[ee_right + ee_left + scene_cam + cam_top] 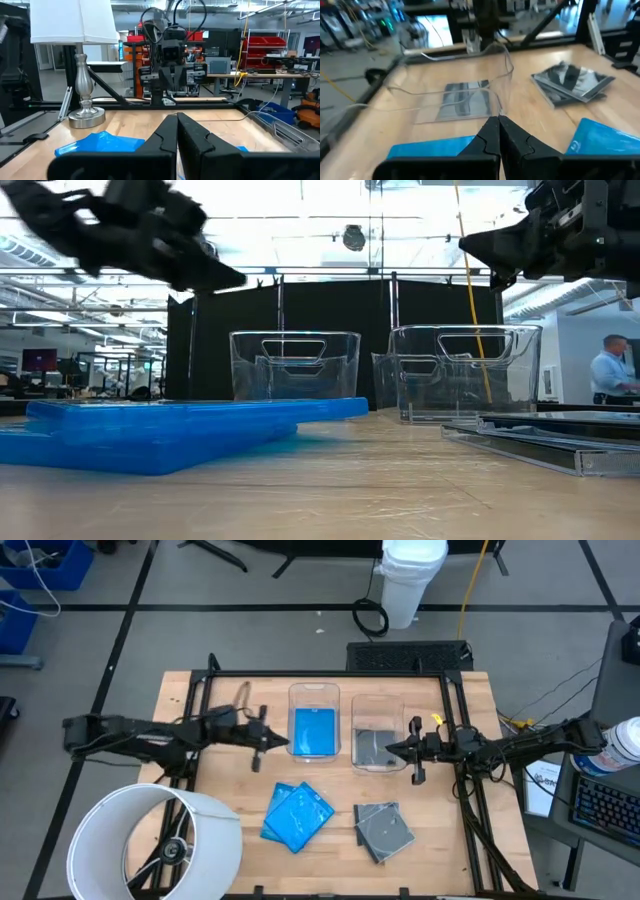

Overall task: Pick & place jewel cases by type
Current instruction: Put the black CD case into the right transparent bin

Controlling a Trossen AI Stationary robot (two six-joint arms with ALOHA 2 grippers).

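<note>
Two dark, slim jointed arms; black tapered gripper fingers (497,135)

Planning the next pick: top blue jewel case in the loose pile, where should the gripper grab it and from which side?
Grip the top blue case by a free corner or edge, coming from above. It lies flat and skewed on the blue pile, so its edges overhang. The left gripper, shut beside the blue bin, looks nearest.

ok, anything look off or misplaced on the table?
Nothing is mis-sorted: a blue case lies in the left bin and a grey case in the right bin. The loose blue cases and grey cases sit in untidy, fanned stacks.
</note>
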